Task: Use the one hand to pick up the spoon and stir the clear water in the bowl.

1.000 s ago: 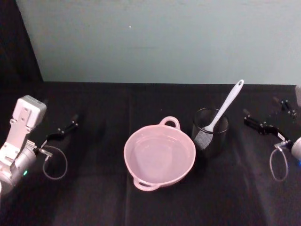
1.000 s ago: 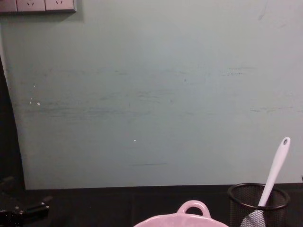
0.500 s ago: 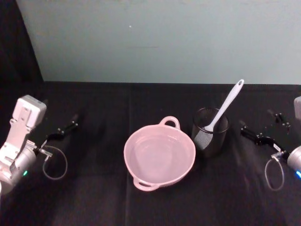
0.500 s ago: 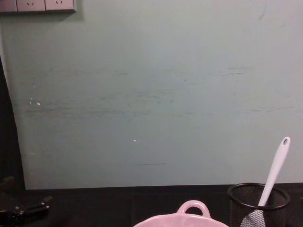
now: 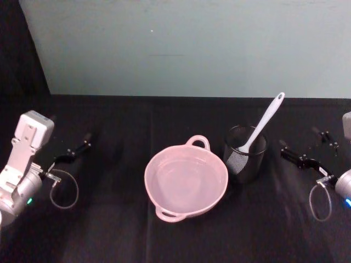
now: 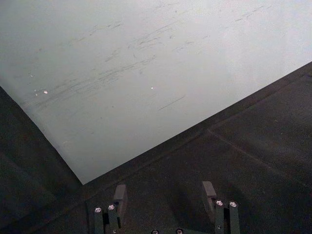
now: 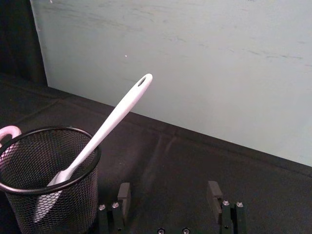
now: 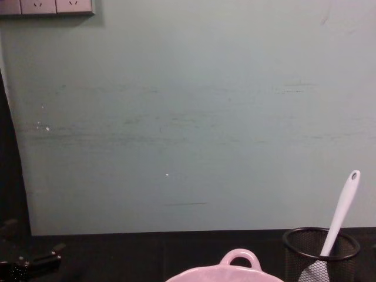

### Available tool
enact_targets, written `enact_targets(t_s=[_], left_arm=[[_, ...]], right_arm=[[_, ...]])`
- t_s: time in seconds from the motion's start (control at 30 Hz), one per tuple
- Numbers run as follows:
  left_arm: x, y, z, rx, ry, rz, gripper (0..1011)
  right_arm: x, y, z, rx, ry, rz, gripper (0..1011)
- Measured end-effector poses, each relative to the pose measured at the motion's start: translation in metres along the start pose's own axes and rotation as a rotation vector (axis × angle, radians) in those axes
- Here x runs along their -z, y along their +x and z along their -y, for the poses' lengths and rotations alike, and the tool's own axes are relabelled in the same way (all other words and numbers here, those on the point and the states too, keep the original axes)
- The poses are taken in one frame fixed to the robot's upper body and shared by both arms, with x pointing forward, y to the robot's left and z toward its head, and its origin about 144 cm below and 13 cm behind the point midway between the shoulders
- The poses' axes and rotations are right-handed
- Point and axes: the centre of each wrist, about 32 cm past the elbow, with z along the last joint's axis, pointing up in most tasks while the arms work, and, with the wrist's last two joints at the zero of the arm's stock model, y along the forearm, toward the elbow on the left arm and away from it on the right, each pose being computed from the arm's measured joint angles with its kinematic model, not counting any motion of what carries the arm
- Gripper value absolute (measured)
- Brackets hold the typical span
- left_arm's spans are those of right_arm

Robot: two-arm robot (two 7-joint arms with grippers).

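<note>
Fingers (image 7: 124,194) on the right black flat-jawed gripper (image 7: 168,197) sit spread and empty, having edged lower beside the white plastic spoon (image 7: 100,137) in its black wire-mesh cup (image 7: 46,175), so no grab yet.

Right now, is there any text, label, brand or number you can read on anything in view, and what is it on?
No readable text in any view.
Spoon, black mesh cup, pink bowl: no print visible.
Left gripper, right gripper: no markings visible.
Wall sockets, top left of chest view: no lettering legible.
</note>
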Motion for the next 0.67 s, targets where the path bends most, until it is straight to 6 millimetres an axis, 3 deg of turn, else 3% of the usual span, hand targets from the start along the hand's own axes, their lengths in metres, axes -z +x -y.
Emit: enact_targets(t_s=[0.67], left_arm=[[0.0000,0.0000,0.0000,0.000,0.000,0.000,1005]], right_arm=[[-0.0009,0.0000,-0.0001,0.002,-0.001,0.003,1002]])
